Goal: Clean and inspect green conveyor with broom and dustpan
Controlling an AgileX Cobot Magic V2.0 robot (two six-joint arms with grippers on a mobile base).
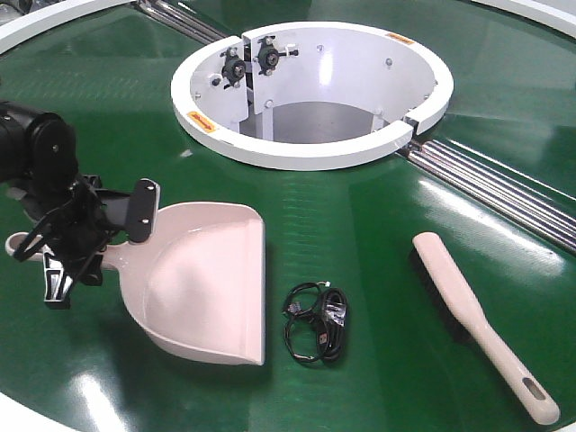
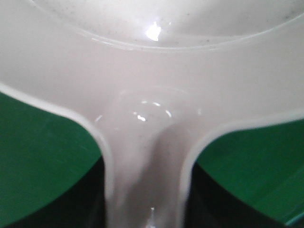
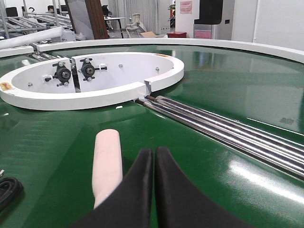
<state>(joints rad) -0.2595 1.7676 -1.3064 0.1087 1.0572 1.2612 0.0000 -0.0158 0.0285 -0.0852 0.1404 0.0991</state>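
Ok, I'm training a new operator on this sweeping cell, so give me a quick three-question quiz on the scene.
1. What lies between the dustpan and the broom? A) black cable bundle B) a cup C) a bottle
2. True or false: the right gripper holds the broom.
3. The left gripper is clamped on the dustpan's ____.
Key: 1 A; 2 false, it is shut empty beside the broom; 3 handle.

A black cable point(image 1: 315, 322) lies loosely coiled at front centre. Behind it stands a white ring point(image 1: 306, 155), split by narrow gaps. Two black bearings point(image 1: 267, 58) are bolted to its inner wall, side by side, and orange labels point(image 1: 400, 38) sit on its rim. Steel rollers point(image 1: 504, 189) run from the ring's right gap to the right edge. More rollers show beyond the ring, upper left. The room behind is indistinct.
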